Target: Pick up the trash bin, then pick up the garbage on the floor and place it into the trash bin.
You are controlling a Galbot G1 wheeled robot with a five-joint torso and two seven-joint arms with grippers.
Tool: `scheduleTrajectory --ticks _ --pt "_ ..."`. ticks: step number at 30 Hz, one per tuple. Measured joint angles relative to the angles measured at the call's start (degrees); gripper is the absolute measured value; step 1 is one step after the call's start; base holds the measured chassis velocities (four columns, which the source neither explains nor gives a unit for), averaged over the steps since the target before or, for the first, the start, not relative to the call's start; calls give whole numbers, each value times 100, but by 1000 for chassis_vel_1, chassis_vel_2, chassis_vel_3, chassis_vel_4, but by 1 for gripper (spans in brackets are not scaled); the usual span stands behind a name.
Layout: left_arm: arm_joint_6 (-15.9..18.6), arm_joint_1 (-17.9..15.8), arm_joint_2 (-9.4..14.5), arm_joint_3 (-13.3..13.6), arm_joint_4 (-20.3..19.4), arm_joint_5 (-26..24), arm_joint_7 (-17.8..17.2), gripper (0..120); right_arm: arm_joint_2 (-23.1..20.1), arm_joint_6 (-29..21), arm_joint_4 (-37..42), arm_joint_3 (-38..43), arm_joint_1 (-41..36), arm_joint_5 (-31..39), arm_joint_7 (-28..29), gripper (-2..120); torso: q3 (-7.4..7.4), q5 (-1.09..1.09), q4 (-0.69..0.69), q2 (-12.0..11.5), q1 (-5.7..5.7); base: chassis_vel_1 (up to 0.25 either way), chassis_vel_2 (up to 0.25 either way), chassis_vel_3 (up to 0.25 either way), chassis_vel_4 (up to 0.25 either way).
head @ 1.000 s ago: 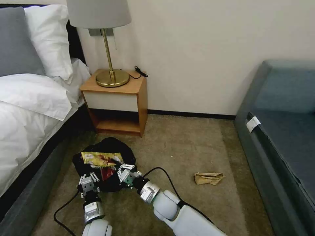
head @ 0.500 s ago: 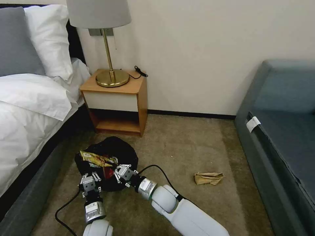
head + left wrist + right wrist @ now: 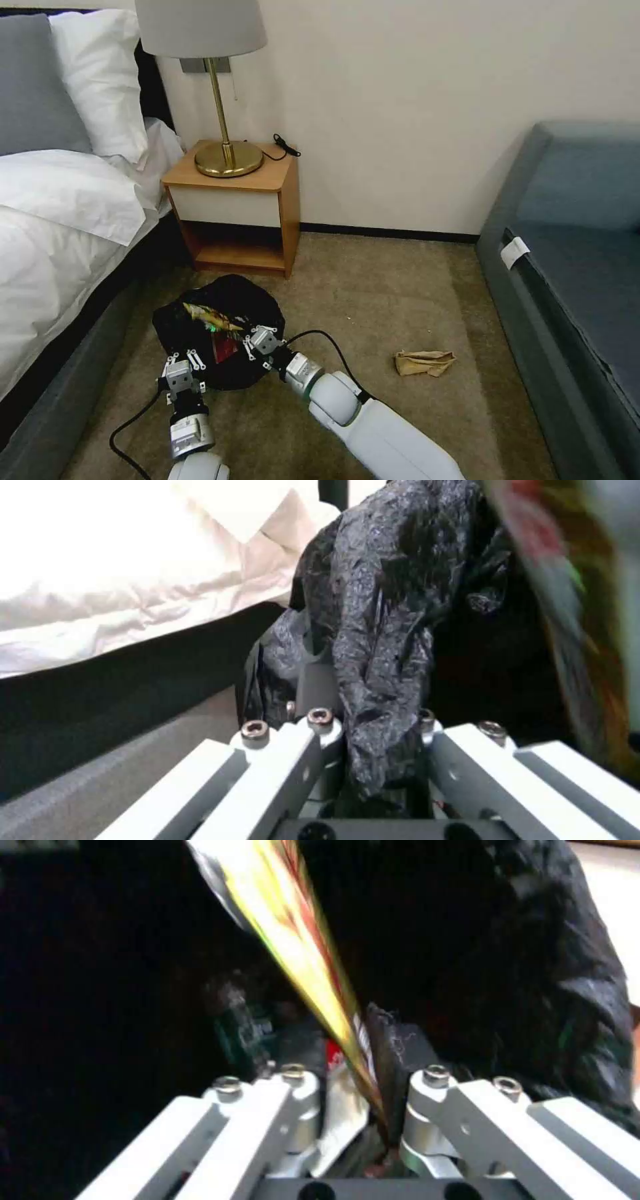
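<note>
The trash bin (image 3: pixel 235 298), its black bag liner (image 3: pixel 380 605) draped over the rim, sits on the carpet by the bed. My left gripper (image 3: pixel 181 364) is shut on the near rim, with the liner pinched between its fingers (image 3: pixel 313 760). My right gripper (image 3: pixel 257 339) reaches over the bin's mouth, opening around a gold-brown candy wrapper (image 3: pixel 209 318) that stands edge-on inside the bin (image 3: pixel 293 940). A red-white snack bag (image 3: pixel 224 347) and a green-labelled bottle (image 3: pixel 243 1027) lie in the bin. A tan paper wad (image 3: pixel 425 362) lies on the carpet to the right.
A wooden nightstand (image 3: pixel 237 210) with a brass lamp (image 3: pixel 223 157) stands behind the bin. The bed (image 3: pixel 60 220) runs along the left and a grey-blue sofa (image 3: pixel 573 267) along the right. Open carpet (image 3: pixel 373 300) lies between them. Black cables trail from both arms.
My right gripper has pushed a little farther over the bin and turned the candy wrapper from lying flat to edge-on, lower in the bag. The left gripper keeps its hold on the rim.
</note>
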Motion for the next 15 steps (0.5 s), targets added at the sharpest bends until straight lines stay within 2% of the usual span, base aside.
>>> scheduleTrajectory --ticks 1,2,4,5,8,9,11,15 --pt "-26 33 -11 0 -16 10 0 3 -24 0 -4 30 -41 -34 24 28 0 0 0 0 0 0 0 0 0" --pt "-26 33 -11 0 -16 10 0 3 -24 0 -4 30 -41 -34 24 28 0 0 0 0 0 0 0 0 0" --pt "-58 80 -24 6 -45 32 0 3 -56 0 5 72 -98 -71 78 39 0 0 0 0 0 0 0 0 0" --pt "-58 80 -24 6 -45 32 0 3 -56 0 5 72 -98 -71 78 39 0 0 0 0 0 0 0 0 0" --pt "-87 121 -34 9 -81 53 -2 3 -103 -5 72 105 -158 -107 138 53 0 0 0 0 0 0 0 0 0" --pt "-87 121 -34 9 -81 53 -2 3 -103 -5 72 105 -158 -107 138 53 0 0 0 0 0 0 0 0 0" --pt "-97 140 -44 9 -99 73 -6 3 -141 -9 136 117 -193 -128 172 65 0 0 0 0 0 0 0 0 0" --pt "-129 140 -60 11 -91 103 -11 3 -176 -12 197 150 -229 -165 203 76 0 0 0 0 0 0 0 0 0"
